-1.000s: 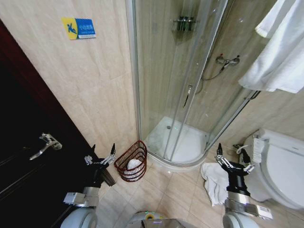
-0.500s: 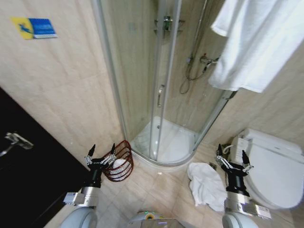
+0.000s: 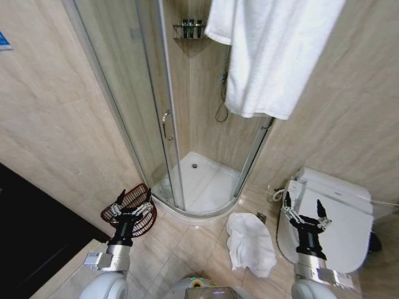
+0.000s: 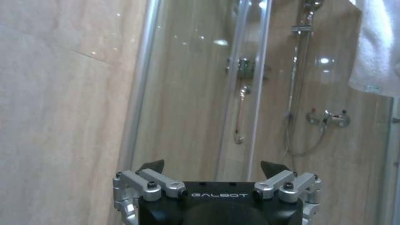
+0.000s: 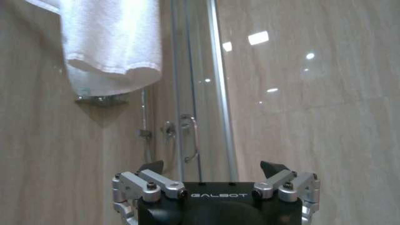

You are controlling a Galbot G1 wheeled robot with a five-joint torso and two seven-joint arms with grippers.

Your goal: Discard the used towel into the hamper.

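The towel (image 3: 250, 243) on the floor was white cloth, soft and rumpled, like the hanging towel (image 3: 274, 50) above it. The hamper (image 3: 132, 205) was open-weave dark reddish-brown wire or wicker. Glossy beige tiles (image 3: 187, 246) covered the floor, the shower door (image 3: 124, 93) was clear glass in a shiny metal frame, and the toilet (image 3: 330, 212) looked smooth white.

Hamper (image 3: 132, 205) partly behind left gripper (image 3: 133, 200), its contents hidden, hanging towel (image 3: 274, 50) cut by top edge
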